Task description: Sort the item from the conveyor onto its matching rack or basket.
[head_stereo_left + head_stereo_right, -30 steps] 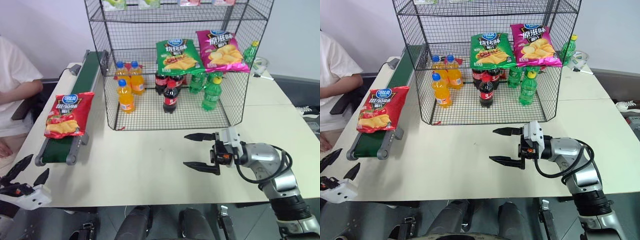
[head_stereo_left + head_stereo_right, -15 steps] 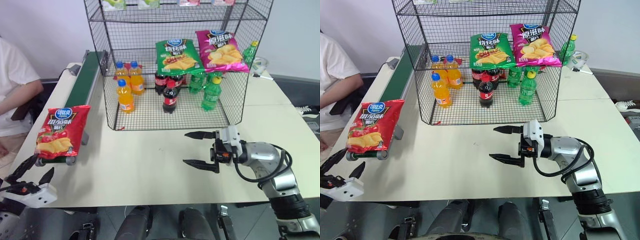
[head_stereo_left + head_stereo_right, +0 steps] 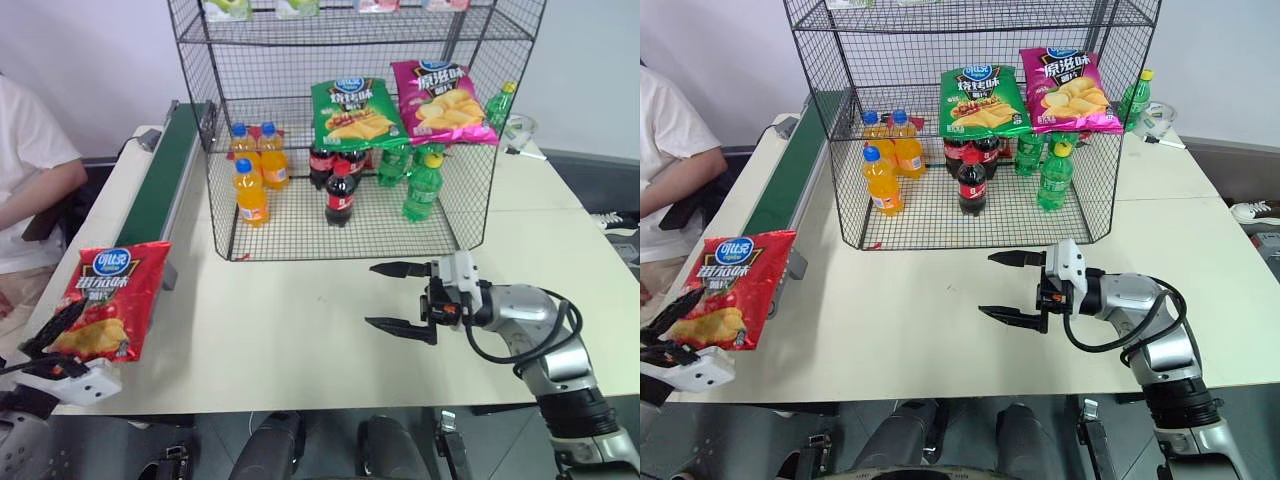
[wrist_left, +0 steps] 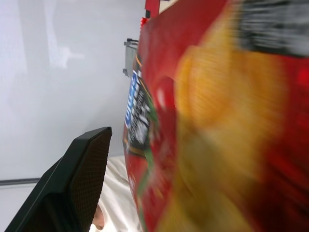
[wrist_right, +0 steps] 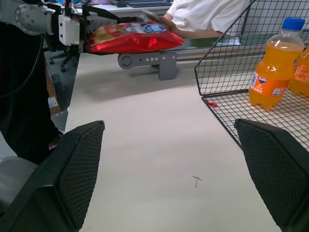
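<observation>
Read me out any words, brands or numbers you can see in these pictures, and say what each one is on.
"烧烤味": large characters on the green bag, as best I can read them.
"原滋味": large characters on the pink bag, likewise hedged.
Red crisp bag: white characters under a round blue logo, reading "番茄味".
Cola bottle label: too small.
Orange bottle label: blue mark, unreadable.
No numbers.

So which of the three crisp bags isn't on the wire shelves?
The red crisp bag, at the near end of the dark-green conveyor belt by the robot's left hand. The green bag and pink bag sit side by side inside the black wire rack.
</observation>
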`<state>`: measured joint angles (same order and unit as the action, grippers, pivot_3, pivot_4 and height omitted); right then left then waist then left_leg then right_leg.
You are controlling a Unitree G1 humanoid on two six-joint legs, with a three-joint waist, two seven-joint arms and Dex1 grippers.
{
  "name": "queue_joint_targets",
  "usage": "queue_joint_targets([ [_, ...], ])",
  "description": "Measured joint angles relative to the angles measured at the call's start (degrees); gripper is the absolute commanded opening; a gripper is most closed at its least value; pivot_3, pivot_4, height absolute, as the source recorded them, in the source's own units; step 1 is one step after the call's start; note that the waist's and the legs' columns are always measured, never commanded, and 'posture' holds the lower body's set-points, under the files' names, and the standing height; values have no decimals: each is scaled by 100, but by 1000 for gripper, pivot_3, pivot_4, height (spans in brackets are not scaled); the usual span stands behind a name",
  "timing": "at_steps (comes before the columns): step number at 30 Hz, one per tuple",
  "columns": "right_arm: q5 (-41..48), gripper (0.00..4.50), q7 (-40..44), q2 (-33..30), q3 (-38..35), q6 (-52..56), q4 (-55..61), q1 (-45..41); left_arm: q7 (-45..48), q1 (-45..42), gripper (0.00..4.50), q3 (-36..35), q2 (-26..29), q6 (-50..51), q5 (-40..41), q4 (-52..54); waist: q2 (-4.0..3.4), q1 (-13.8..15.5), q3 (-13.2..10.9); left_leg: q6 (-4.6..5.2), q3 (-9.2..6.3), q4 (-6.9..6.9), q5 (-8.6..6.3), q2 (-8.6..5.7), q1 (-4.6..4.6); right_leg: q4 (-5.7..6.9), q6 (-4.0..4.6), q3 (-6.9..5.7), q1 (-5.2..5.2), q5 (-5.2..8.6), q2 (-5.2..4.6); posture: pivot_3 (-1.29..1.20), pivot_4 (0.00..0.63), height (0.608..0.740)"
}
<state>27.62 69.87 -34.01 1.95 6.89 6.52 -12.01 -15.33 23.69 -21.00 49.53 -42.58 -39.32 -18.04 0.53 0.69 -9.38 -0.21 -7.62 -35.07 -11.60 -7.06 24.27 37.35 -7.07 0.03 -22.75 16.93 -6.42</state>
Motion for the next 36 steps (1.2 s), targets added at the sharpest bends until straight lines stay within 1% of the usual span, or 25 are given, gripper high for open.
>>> queue_joint_targets([
  [1,-10,4500,-2,1,0,-6,-9,0,1,-22,4156,7,3,0,3,-9,0,0,0,0,0,0,0,0,0,0,0,0,0,0,0,0,150,740],
  [2,-30,4500,-3,1,0,-9,-16,0,1,-53,3937,14,3,0,3,-23,0,0,0,1,0,0,0,0,0,1,0,0,0,0,0,0,150,740],
  [4,-43,4500,-10,4,0,-28,-21,0,22,-107,3270,59,12,-12,28,-56,0,0,0,0,0,0,1,0,-1,2,-1,0,0,0,0,0,150,740],
  [5,-43,4500,-12,6,0,-42,-23,0,22,-112,2864,78,11,-19,49,-57,0,0,0,1,0,-1,1,0,-1,2,-1,0,0,0,0,0,150,740],
  [7,-49,4500,-28,11,0,-71,-25,0,22,-113,1871,129,11,-17,75,-57,0,0,0,1,0,-1,1,0,-1,2,-1,0,0,0,0,0,150,740],
  [10,-53,4500,-45,19,0,-111,-29,0,25,-132,188,169,11,-4,129,-57,0,-1,0,1,0,-1,1,0,-2,3,-1,0,0,0,0,0,150,740],
  [11,-53,4500,-50,21,0,-111,-31,0,30,-150,59,175,11,-3,149,-56,0,1,0,1,0,-1,1,0,-2,4,-1,0,0,0,0,0,150,740],
  [19,-56,4500,-136,33,-4,-138,-65,-1,93,-180,59,121,8,177,488,125,0,1,0,2,0,-3,1,0,-3,6,-1,0,1,-1,0,0,150,740],
  [22,-34,4500,-294,121,-99,-214,-68,-6,187,-124,59,-179,2,354,605,586,2,2,1,1,0,-4,1,0,-3,6,-1,1,1,-1,0,0,150,740],
  [25,17,4500,-609,381,-294,-333,-67,-32,376,-152,59,-540,-3,535,779,1316,2,3,2,1,0,-4,1,0,-4,6,-1,1,3,0,0,0,150,740],
  [28,27,4500,-936,614,-424,-416,-52,-51,642,-252,59,-687,-45,713,894,2049,1,-3,2,1,0,-3,2,0,-4,7,-1,1,2,-1,1,0,150,740],
  [33,-130,4500,-1555,924,-638,-844,-51,-93,1119,-873,59,-643,-119,995,913,2891,-1,1,1,3,0,-4,5,0,-7,14,0,1,2,-1,3,0,150,740],
  [36,-235,4500,-1955,1058,-808,-1035,-56,-215,1369,-1547,59,-286,-150,1135,933,3063,-4,8,2,5,0,-4,8,-2,-15,19,-1,2,7,-1,5,0,150,740],
])
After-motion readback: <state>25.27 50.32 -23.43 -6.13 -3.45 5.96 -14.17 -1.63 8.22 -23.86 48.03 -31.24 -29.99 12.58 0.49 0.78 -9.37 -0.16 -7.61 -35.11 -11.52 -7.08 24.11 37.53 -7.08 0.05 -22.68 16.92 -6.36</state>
